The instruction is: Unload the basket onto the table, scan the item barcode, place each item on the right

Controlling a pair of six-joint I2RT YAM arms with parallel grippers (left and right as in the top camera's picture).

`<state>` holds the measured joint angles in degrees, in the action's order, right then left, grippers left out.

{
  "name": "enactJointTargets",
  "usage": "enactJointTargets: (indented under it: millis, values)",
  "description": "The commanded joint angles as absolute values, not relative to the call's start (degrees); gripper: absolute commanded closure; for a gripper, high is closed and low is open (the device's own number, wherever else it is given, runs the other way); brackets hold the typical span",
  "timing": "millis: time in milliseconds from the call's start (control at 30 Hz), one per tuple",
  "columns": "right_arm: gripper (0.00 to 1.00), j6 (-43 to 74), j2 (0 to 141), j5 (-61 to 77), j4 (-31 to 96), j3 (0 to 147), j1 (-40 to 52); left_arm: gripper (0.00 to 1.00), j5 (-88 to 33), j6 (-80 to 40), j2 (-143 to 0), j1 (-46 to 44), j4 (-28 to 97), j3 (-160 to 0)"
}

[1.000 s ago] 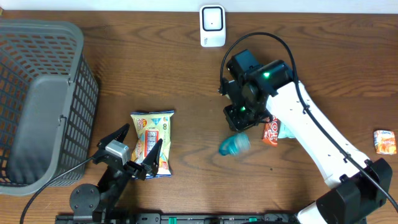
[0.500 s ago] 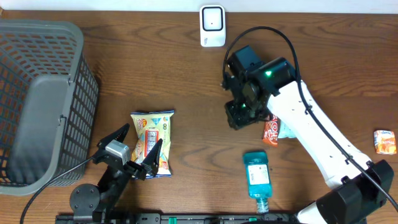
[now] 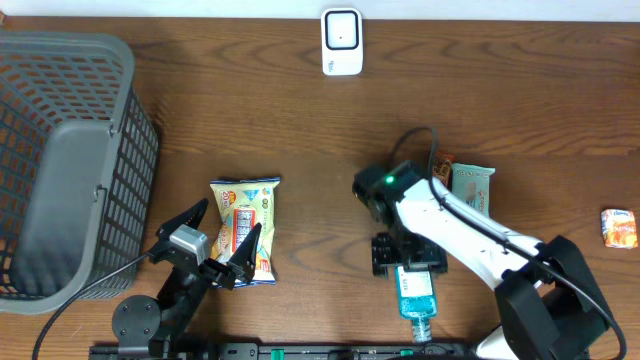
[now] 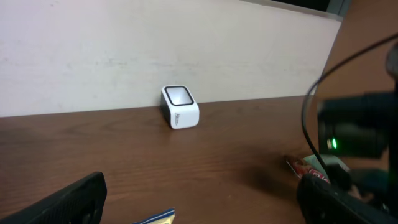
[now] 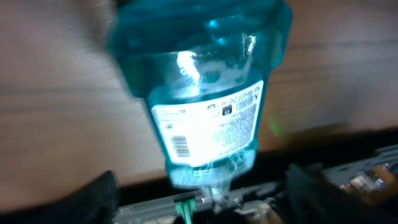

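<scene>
My right fingers (image 5: 102,194) stand wide, one on each side of the bottle (image 5: 202,93) and clear of it, so I hold nothing. The bottle lies flat on the table (image 3: 300,130) near the front edge, a little right of the middle, with its cap toward that edge. Its white label (image 5: 208,127) and barcode (image 5: 180,146) face up at my right wrist camera.

My left fingers (image 4: 74,199) are spread wide too and empty, over the near end of a snack bag (image 3: 243,205) left of the bottle. The scanner (image 3: 341,42) stands upright at the far edge, well apart from the bottle. A basket (image 3: 60,150) sits at the far left. A packet (image 3: 472,185) lies beside my right arm (image 3: 470,235), and a small packet (image 3: 619,227) lies near the right edge.
</scene>
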<state>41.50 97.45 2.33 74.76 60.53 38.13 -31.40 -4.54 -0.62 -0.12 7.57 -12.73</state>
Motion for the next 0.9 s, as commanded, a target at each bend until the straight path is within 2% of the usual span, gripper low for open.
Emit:
enactJointTargets:
  millis: [0, 33, 267, 333, 400, 467, 567, 733, 867]
  values:
    - [0.04, 50.2, 97.3, 3.1, 69.2, 54.1, 38.8, 0.02, -32.0, -4.8, -0.2, -0.3, 7.5, -12.8]
    - [0.01, 50.4, 97.3, 4.8, 66.7, 52.4, 38.8, 0.02, -32.0, -4.8, -0.2, -0.3, 7.5, -12.8]
    - [0.01, 51.7, 97.3, 9.8, 51.2, 43.7, 38.7, 0.02, -32.0, -4.8, -0.2, -0.3, 7.5, -12.8]
    - [0.09, 51.8, 97.3, 10.8, 47.1, 41.7, 38.7, 0.02, -32.0, -4.8, -0.2, -0.3, 7.5, -12.8]
    - [0.27, 51.8, 97.3, 11.1, 42.8, 41.0, 38.7, 0.02, -32.0, -4.8, -0.2, -0.3, 7.5, -12.8]
    - [0.35, 51.8, 97.3, 11.0, 38.9, 41.0, 38.5, 0.02, -32.0, -4.8, -0.2, -0.3, 7.5, -12.8]
    - [0.39, 49.9, 97.3, 10.7, 33.3, 41.2, 37.2, 0.02, -32.0, -4.8, -0.2, -0.3, 7.5, -12.8]
    - [0.48, 38.5, 97.3, 11.1, 29.0, 44.3, 32.2, 0.02, -32.0, -4.8, -0.2, -0.3, 7.5, -12.8]
    - [0.49, 28.6, 97.3, 11.2, 24.2, 46.4, 29.3, 0.02, -32.0, -4.8, -0.2, -0.3, 7.5, -12.8]
